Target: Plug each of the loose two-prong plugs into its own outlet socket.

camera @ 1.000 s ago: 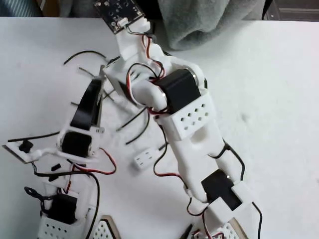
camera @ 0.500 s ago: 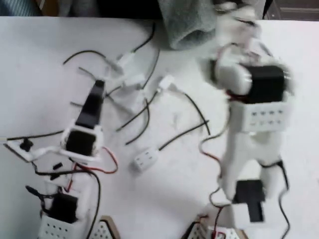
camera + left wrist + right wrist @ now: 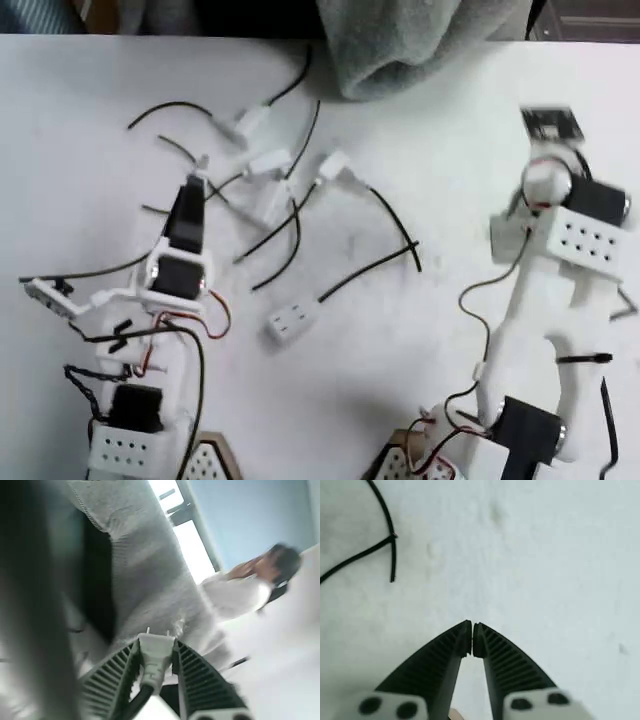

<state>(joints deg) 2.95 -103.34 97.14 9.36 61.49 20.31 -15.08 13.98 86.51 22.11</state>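
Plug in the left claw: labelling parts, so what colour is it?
White plug; clearest in left wrist view.

I'm looking at a white table (image 3: 80,90) with a few faint marks on its surface. 1 grey knitted cloth (image 3: 400,45) drapes over its far edge, right of centre, a rounded fold resting on the tabletop. Through the left wrist camera, past that cloth, I make out a bright window (image 3: 187,535) with a dark frame and a pale blue wall (image 3: 250,515) just beside it.

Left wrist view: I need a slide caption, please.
Left gripper shut on a white two-prong plug, prongs outward, grey cloth beyond.
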